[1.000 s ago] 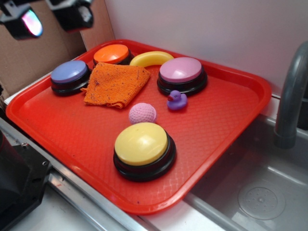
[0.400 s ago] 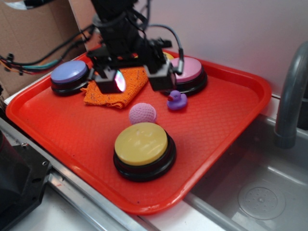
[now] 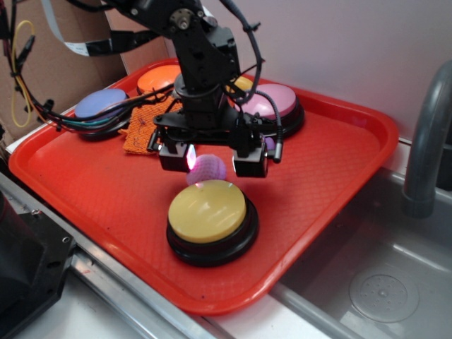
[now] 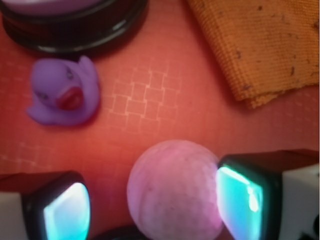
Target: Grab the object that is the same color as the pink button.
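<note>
Red plastic tray [image 3: 332, 169] is the landmark for all that follows, and everything sits on it. Largest upon it are the domed buttons: the pink button [image 3: 272, 101] at the tray's far side, a yellow button [image 3: 207, 208] toward its near edge, a blue-purple button [image 3: 99, 104] at its left, and an orange button [image 3: 159, 78] in its far left corner. An orange cloth [image 4: 260, 45] lies left of the tray's centre. The gripper [image 3: 213, 157] hangs over the tray's middle with its jaws spread wide and holding nothing. The pink ball [image 4: 175, 187] rests on the tray floor between those jaws; in the wrist view it appears to sit closer to one pad [image 4: 239, 197] than to the other, though contact cannot be confirmed. A small purple duck [image 4: 62, 92] stands just beside, toward the pink button.

By my reading the approach is done: the right object is bracketed. Closing and lifting remain. The yellow button lies just beside the ball on the near side and could foul a finger; the duck looks clear of the jaws.
</note>
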`<action>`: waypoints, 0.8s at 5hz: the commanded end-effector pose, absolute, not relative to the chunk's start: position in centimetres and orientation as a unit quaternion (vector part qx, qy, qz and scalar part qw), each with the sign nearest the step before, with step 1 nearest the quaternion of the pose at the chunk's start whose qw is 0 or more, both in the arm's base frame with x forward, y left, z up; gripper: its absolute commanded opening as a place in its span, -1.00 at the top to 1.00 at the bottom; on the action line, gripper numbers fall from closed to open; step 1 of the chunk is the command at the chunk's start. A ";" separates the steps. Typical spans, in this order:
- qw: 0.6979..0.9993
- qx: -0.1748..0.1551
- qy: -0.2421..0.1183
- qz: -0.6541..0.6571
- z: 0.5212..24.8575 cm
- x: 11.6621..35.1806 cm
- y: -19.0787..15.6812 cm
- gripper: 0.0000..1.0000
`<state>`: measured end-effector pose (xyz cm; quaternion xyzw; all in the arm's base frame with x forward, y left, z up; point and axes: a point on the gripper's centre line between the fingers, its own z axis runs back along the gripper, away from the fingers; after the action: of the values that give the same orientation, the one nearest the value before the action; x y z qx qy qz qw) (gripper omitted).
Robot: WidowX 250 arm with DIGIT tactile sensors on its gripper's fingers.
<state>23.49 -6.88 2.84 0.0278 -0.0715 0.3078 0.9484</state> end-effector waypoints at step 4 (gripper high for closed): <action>0.969 -0.001 -0.082 0.234 8.1 24.3 -5.0 1.00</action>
<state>23.60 -5.46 7.06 0.0112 -0.0611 0.2271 0.9719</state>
